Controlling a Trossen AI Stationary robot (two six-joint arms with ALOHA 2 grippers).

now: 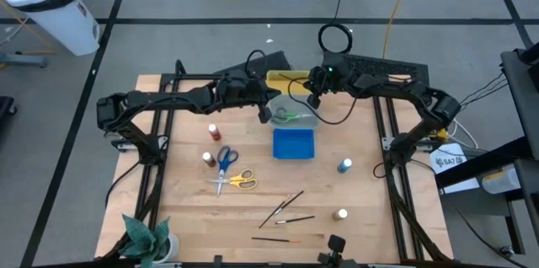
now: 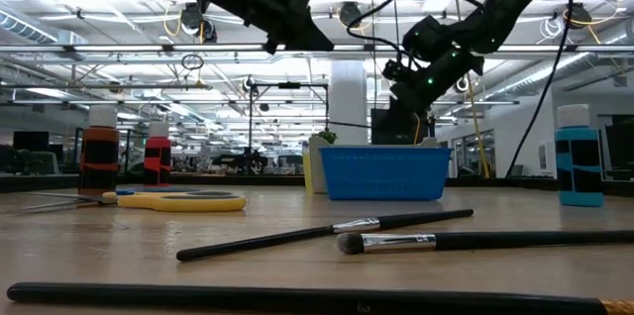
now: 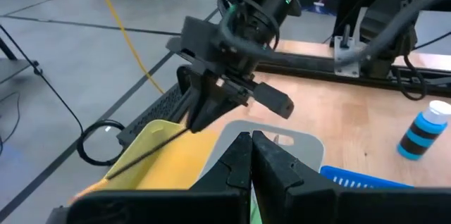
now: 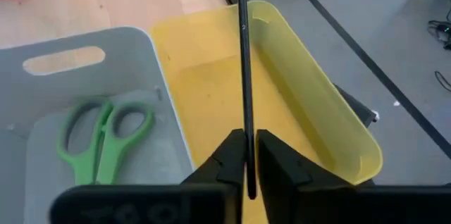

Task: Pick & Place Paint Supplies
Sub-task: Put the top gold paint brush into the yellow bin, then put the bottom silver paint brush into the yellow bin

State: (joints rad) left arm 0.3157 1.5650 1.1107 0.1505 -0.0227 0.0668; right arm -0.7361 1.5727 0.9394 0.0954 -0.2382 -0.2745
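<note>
We read the job as barely begun: of all the paint supplies, only the green-handled scissors (image 4: 104, 138) lie put away, flat in the grey tray (image 4: 42, 104), while our right gripper (image 4: 246, 155) hangs over the yellow tray (image 4: 331, 122) with a thin dark brush (image 4: 243, 55) pinched between nearly closed fingers, the shaft running out ahead of the fingertips and above the tray floor. That brush looks about to be delivered but is not yet down. The blue tray (image 1: 293, 143), just on the table side of the right gripper, appears to hold nothing. Our left gripper (image 3: 251, 155) sits close beside the right one, over the grey tray, fingers pressed together and carrying nothing. Still out on the open wood, well away from both grippers toward the table's near edge, are the blue-handled scissors (image 1: 224, 162) and yellow-handled scissors (image 1: 241, 180), touching or overlapping, three loose brushes (image 1: 285, 211), the red bottle (image 1: 214, 132) and brown bottle (image 1: 208, 159) on the left arm's side, and the blue bottle (image 1: 344, 165) and whitish bottle (image 1: 340, 215) on the right arm's side. For room, the tightest spot is where we are: both wrists crowd the trays, and the yellow tray's raised walls sit just beneath the brush. Beyond that tray the table ends. The middle of the board is open, though the plant (image 1: 147, 238) guards one near corner.
</note>
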